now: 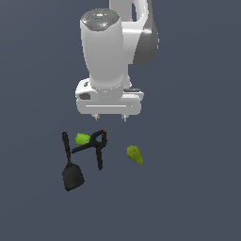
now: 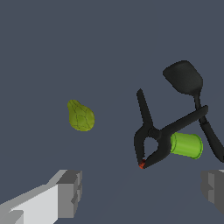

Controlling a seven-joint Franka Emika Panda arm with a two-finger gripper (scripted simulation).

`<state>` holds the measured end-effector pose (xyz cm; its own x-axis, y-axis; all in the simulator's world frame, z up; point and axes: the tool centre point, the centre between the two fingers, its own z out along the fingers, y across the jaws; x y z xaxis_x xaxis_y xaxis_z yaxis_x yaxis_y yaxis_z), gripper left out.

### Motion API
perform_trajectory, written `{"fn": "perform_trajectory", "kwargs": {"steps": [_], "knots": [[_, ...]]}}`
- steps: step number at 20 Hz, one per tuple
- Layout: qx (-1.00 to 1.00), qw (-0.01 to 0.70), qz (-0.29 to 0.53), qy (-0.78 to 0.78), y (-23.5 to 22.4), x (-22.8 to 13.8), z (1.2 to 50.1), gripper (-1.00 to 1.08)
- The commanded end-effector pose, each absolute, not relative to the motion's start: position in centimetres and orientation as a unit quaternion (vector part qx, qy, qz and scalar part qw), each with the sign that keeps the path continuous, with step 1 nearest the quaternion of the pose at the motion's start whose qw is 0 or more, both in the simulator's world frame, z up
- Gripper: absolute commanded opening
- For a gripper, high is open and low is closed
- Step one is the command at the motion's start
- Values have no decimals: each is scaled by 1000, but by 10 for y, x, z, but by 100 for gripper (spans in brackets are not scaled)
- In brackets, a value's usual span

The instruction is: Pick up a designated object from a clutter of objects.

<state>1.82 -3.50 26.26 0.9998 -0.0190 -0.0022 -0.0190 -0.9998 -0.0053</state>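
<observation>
Approach step, as judged: gripper (image 1: 110,117) hangs above the clutter, jaws spread wide, nothing held. In the wrist view its two grey fingers (image 2: 70,192) sit well apart at the lower corners of the frame.

Target, the small bright green stubby cylinder (image 1: 83,139), lies on its side left of centre in the exterior view. It sits between the long-handled black plastic spatula (image 1: 70,169) and the black spring clamp with a red tip (image 1: 95,145). One clamp arm crosses over or against the cylinder's end. The dull yellow-green pear-shaped lump (image 1: 134,154) lies well apart, right of centre.

To do it well: shift toward the frame's left, centre over the cylinder, and set the fingers across its round sides, clear of clamp arm and spatula handle.

Hard to make out: whether clamp and cylinder touch. The cylinder's left end is right beside the clamp in the wrist view. The spatula handle is cut off at that frame's right edge.
</observation>
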Motion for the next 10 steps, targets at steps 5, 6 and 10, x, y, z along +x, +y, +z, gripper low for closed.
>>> {"fn": "perform_trajectory", "kwargs": {"steps": [5,6,10], "knots": [[-999,9,0,41,-98,16,193,100],[-999,10,0,46,-108,14,182,100],[-998,8,0,65,-143,3,144,100]]}}
